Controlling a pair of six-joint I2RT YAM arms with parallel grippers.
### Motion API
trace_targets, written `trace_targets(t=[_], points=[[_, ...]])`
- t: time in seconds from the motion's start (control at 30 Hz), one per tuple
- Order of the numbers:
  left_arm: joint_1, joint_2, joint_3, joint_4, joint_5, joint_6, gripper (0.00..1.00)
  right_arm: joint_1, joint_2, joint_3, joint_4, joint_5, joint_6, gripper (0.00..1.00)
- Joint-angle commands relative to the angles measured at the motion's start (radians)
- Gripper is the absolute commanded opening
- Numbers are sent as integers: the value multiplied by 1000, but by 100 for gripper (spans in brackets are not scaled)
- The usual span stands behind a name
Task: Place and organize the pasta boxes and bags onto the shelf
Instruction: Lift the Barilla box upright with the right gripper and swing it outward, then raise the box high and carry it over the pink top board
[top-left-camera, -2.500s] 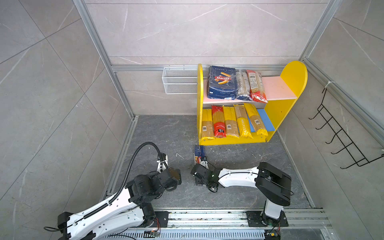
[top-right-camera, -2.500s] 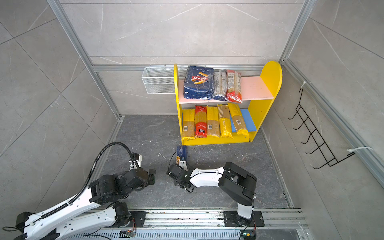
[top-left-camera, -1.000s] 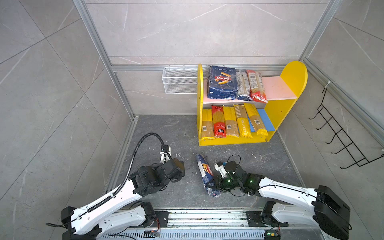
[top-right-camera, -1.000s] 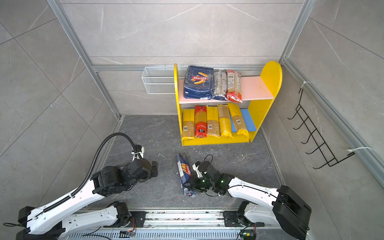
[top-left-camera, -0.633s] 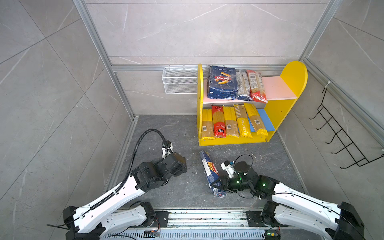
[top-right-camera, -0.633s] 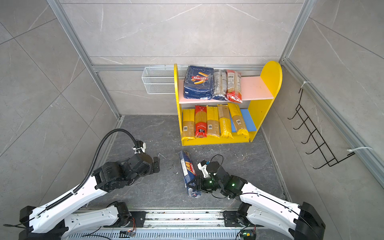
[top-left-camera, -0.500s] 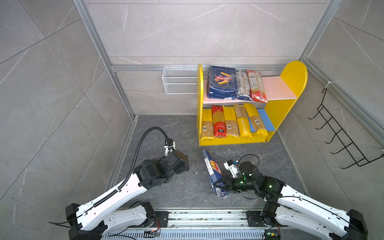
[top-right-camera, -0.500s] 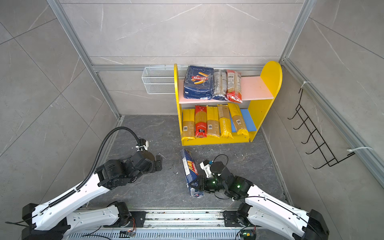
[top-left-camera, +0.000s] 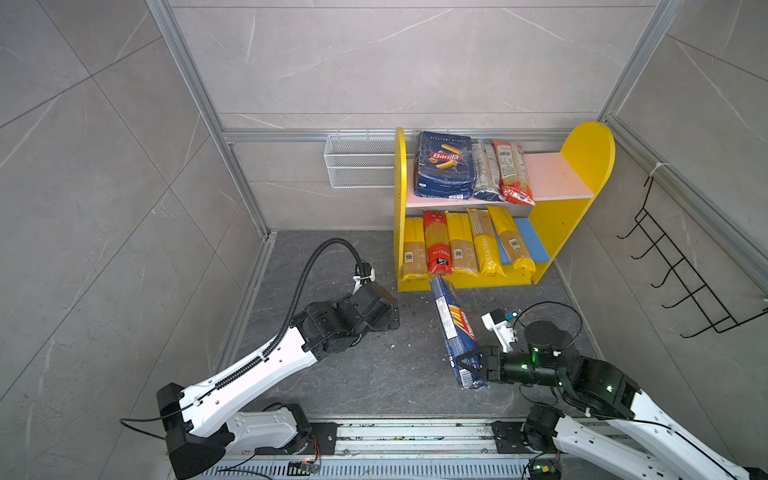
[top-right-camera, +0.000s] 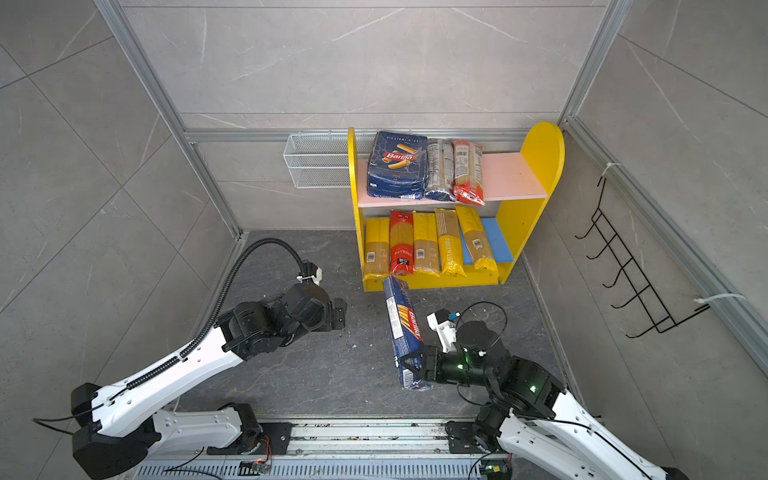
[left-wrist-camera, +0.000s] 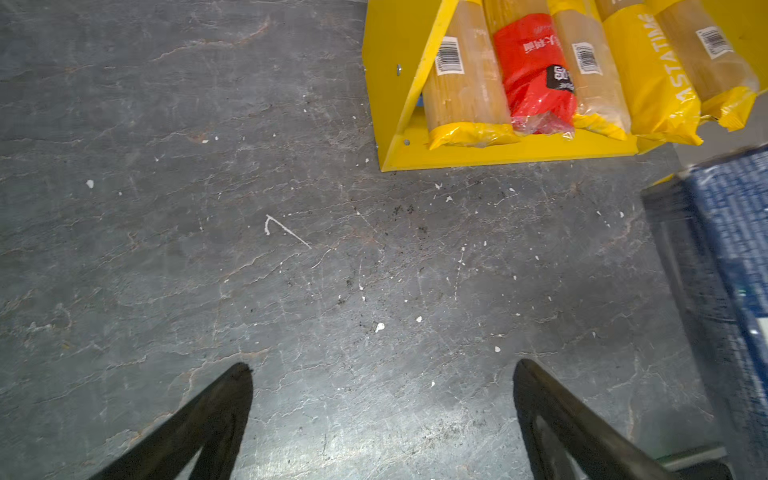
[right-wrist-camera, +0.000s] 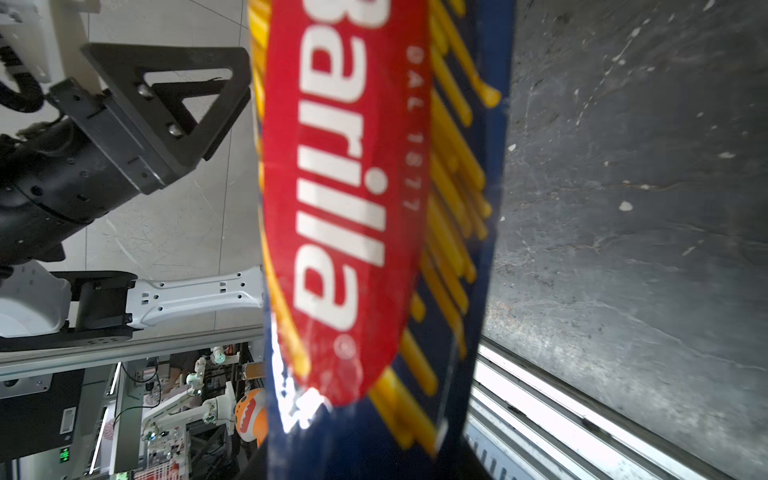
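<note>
My right gripper (top-left-camera: 471, 366) is shut on the near end of the long narrow dark-blue Barilla spaghetti box (top-left-camera: 454, 328). The box is off the floor, and its far end points at the front of the shelf (top-left-camera: 587, 146). In the right wrist view the box (right-wrist-camera: 374, 208) fills the middle and hides the jaws. My left gripper (top-left-camera: 388, 307) hovers open over bare floor left of the box, nothing between its fingers (left-wrist-camera: 232, 395). On the pink upper board lie the wide Barilla box (top-left-camera: 444, 166), a dark bag (top-left-camera: 485, 174) and a red-and-clear bag (top-left-camera: 513, 176). Yellow bags (top-left-camera: 461, 245) and a red bag (top-left-camera: 436, 245) lie on the blue lower board.
A white wire mesh basket (top-left-camera: 359, 162) hangs on the back wall left of the shelf. A black wire hook rack (top-left-camera: 681, 270) is on the right wall. A metal rail (top-left-camera: 395, 436) runs along the front edge. Small white crumbs dot the dark floor (left-wrist-camera: 291, 270).
My right gripper has carried the spaghetti box to the right and up. My left arm has reached forward and to the right, its gripper staying open.
</note>
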Motion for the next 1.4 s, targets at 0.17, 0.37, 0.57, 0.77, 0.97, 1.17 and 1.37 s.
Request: trace_targets(t=[0.17,0.37,0.57,0.77,0.97,1.17,1.37], points=[[52,70,83,87,118,102,100,-5,-52,295,-143,189,-105,37],[68,73,77,125,164,119,100,-4,3,484,-256,292,-150,36],[81,67,69,144,196,129,100,5,103,698,-347,412,-194,36],[86,69,65,166,223,133,100,47,227,915,-417,551,-257,36],[93,76,66,190,244,142,100,145,379,1197,-513,751,-337,37],[102,91,74,210,270,148,100,217,486,1416,-569,904,-401,37],[116,104,78,227,293,154,100,289,516,1505,-529,1015,-463,37]])
